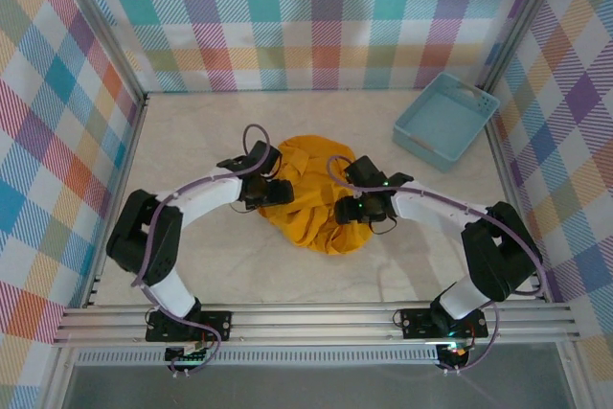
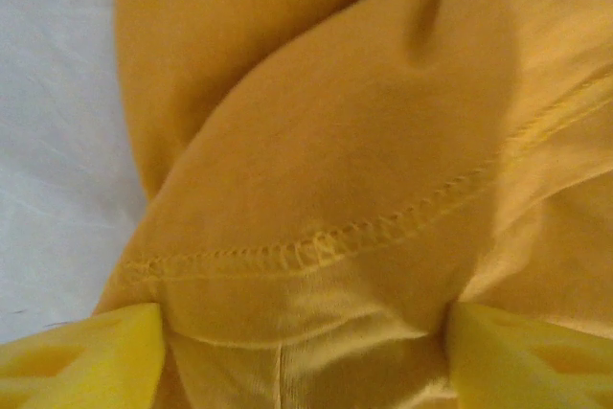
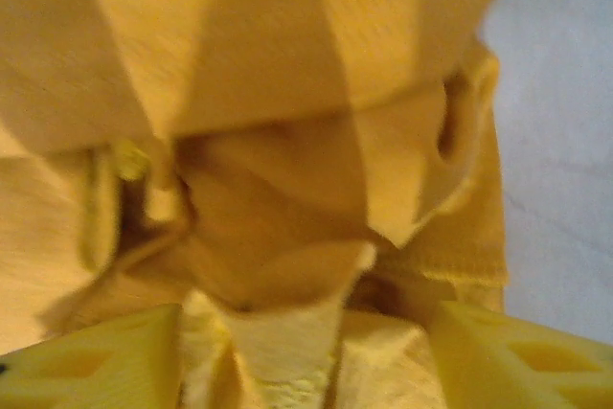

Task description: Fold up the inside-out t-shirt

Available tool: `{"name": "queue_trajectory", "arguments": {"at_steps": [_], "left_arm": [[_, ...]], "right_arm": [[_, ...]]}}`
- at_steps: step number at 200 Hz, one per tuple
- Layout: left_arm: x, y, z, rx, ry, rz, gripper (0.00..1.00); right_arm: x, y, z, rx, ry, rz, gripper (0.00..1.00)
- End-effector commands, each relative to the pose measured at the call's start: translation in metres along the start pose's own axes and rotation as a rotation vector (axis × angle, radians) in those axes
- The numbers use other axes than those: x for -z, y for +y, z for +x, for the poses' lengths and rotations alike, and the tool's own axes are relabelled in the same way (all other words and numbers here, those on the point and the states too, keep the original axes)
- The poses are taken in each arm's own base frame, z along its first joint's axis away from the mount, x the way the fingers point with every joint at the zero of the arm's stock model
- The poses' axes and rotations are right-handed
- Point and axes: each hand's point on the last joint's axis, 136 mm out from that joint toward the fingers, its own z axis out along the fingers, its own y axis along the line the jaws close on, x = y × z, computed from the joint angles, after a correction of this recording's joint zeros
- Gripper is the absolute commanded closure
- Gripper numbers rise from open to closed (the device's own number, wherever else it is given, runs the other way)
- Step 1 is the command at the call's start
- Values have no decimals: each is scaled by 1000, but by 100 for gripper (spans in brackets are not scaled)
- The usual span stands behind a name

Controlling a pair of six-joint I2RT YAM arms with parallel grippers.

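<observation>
**Figure: Crumpled t-shirt at mid-desk with both grippers set on it**

Top view. The mustard-orange t-shirt [image 1: 305,200] lies in a rumpled, roughly round heap near the middle of the pale desk [image 1: 192,141], unfolded, with no sleeve or collar clearly laid out. The left gripper [image 1: 271,189] sits on the heap's left edge and the right gripper [image 1: 351,206] on its right edge, the two arms curving in from their bases at the near rail. A light blue basket [image 1: 445,120] stands well apart from the shirt, in the far right corner of the desk and turned at an angle. Plaid panels [image 1: 326,16] wall in the workspace.

Left wrist view. The left gripper [image 2: 306,375] stands open: its yellow fingers [image 2: 86,366] are spread wide, with shirt cloth bulging in the gap between them. A stitched seam [image 2: 383,232] crosses the fabric just beyond the fingers, and bare desk shows at the left.

Right wrist view. The right gripper [image 3: 306,361] is likewise open, its fingers [image 3: 517,361] set wide apart on either side of a bunched fold. The fabric ahead is creased into several overlapping flaps, one with a hemmed edge [image 3: 460,256]. The view is blurred; bare desk shows at the right.
</observation>
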Motion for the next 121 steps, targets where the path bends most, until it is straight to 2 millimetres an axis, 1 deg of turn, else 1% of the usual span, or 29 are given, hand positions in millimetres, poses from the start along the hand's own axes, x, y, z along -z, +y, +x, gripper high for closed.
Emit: {"name": "queue_trajectory", "arguments": {"at_steps": [1,3,9,10,11,19,34,45,51,56,74,77,78,79,80,85,89,90,91,99,103,105,107,109,114,116,117,119,121], "left_arm": [[-1,-7,-1,9,13,14,41],[0,-7,-1,9,11,13,43],[1,-6,-3,10,4,9,49],[1,-6,-3,10,3,7,50],[2,-6,-3,9,1,6,51],[6,-5,-6,10,-14,-3,60],[17,-4,-13,5,-47,-18,79],[28,-3,-20,-5,-78,-32,92],[36,-1,-25,-9,-102,-48,97],[43,1,-28,-12,-121,-59,100],[76,6,-45,-12,-209,-84,100],[84,6,-48,-10,-227,-82,100],[86,6,-49,-8,-234,-82,100],[89,6,-50,-7,-239,-80,100],[91,6,-51,-6,-245,-79,100],[104,7,-56,0,-276,-77,100],[115,8,-60,5,-303,-72,100],[118,8,-61,7,-310,-70,100],[121,8,-62,9,-316,-68,100],[147,9,-70,24,-376,-50,100],[158,9,-74,30,-404,-39,100],[165,9,-75,33,-418,-32,100],[172,8,-77,33,-435,-23,100],[178,8,-79,36,-449,-16,100],[193,8,-82,39,-484,-5,100],[199,9,-83,43,-499,-1,100],[202,9,-84,44,-506,-1,100],[207,9,-85,45,-520,4,100],[213,9,-85,48,-534,8,100]], "right_arm": [[-2,1,11,-40,43,-7,48],[-2,1,11,-40,43,-4,49],[-1,-1,11,-35,42,5,58],[-1,-1,11,-35,42,5,58],[0,-1,10,-33,39,7,61],[6,-5,7,-22,24,32,74],[20,-17,-2,-5,-24,108,89],[35,-27,-11,15,-73,174,97],[44,-33,-16,21,-108,214,100],[52,-38,-21,29,-137,247,100],[86,-52,-38,56,-248,339,100],[90,-54,-40,60,-261,350,100],[97,-54,-43,66,-283,359,100],[97,-54,-43,66,-283,359,100],[102,-56,-46,67,-299,368,100],[115,-58,-51,76,-332,387,100],[120,-59,-53,76,-348,393,100],[128,-60,-56,78,-368,403,100],[128,-60,-56,78,-368,403,100],[151,-61,-66,84,-430,415,100],[167,-63,-73,88,-473,421,100],[170,-62,-74,89,-481,421,100],[180,-62,-77,89,-507,421,100],[182,-62,-78,91,-514,422,100],[198,-62,-84,96,-553,421,100],[208,-62,-88,94,-578,420,100],[208,-62,-88,94,-578,420,100],[217,-62,-92,95,-601,418,100],[221,-62,-93,93,-611,418,100]]}}
